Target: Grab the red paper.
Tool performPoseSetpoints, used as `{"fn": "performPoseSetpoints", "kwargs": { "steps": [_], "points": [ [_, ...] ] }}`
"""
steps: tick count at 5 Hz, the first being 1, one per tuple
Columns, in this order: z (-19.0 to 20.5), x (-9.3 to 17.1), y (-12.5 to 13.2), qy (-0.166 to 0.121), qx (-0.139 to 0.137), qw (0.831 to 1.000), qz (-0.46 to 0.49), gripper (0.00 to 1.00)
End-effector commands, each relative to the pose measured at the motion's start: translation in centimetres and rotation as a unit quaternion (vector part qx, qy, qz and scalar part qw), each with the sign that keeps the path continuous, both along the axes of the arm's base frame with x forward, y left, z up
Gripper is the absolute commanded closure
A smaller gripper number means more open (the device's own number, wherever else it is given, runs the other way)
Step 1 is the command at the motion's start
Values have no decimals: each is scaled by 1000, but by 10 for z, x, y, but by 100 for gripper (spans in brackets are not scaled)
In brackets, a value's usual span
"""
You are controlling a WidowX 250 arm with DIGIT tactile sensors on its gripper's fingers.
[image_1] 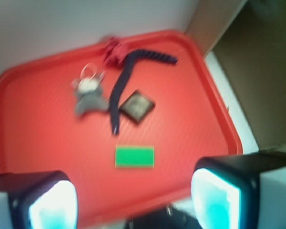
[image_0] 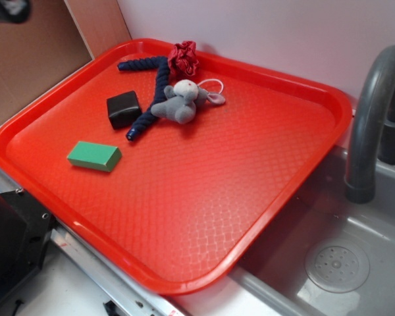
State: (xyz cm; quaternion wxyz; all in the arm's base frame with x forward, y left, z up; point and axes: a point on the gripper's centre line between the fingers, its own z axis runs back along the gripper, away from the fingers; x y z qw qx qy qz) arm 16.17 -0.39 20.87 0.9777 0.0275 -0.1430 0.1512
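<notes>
The red paper [image_0: 183,58] is a small dark red ruffled wad at the far rim of the big red tray [image_0: 184,217], just behind the grey plush mouse [image_0: 182,101]. In the wrist view the red paper [image_1: 114,51] lies far ahead, near the tray's back edge. My gripper [image_1: 133,202] is open and empty, high above the tray's near edge, its two pale fingertips [image_1: 52,205] wide apart. In the exterior view only a dark blurred bit of the arm shows at the top left corner.
On the tray lie a dark blue rope [image_0: 151,89], a black block [image_0: 123,108] and a green block [image_0: 94,156]. A grey sink [image_0: 336,263] with a curved faucet [image_0: 372,118] is at the right. A wall stands behind the tray.
</notes>
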Motion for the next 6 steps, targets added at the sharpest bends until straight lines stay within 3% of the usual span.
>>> {"fn": "performPoseSetpoints", "kwargs": {
  "steps": [1, 3, 4, 6],
  "points": [
    [-18, 60, 23, -80, 45, 994, 53, 0],
    [-67, 133, 43, -58, 29, 998, 0, 0],
    [-93, 156, 46, -30, 34, 999, -29, 0],
    [-131, 182, 44, -8, 50, 998, -45, 0]
  ]
}}
